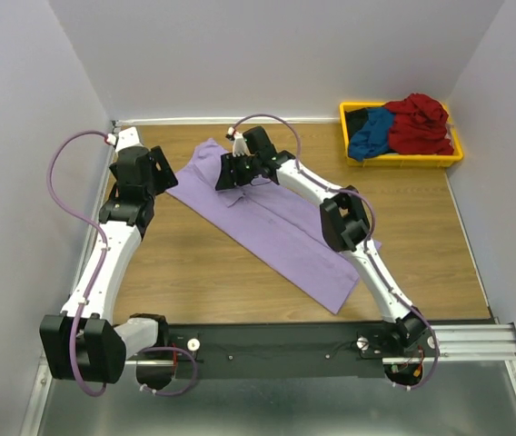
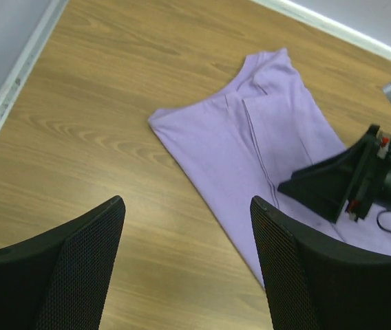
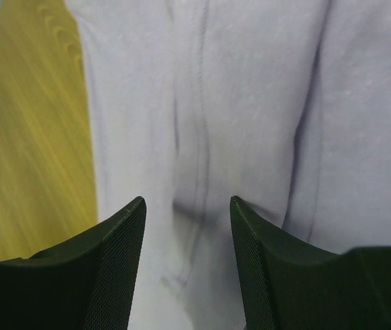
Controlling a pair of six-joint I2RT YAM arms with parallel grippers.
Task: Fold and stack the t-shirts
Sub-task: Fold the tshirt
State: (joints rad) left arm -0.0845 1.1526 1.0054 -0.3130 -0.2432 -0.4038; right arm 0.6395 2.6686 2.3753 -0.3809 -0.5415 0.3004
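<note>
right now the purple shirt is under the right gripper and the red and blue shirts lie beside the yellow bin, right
No: the top external view shows the red shirt and blue shirt piled inside the yellow bin, not beside it. The purple shirt is indeed under the right gripper.

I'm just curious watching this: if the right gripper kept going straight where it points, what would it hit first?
Most likely the purple t-shirt: the open right gripper points straight at its cloth, which looks close.
</note>
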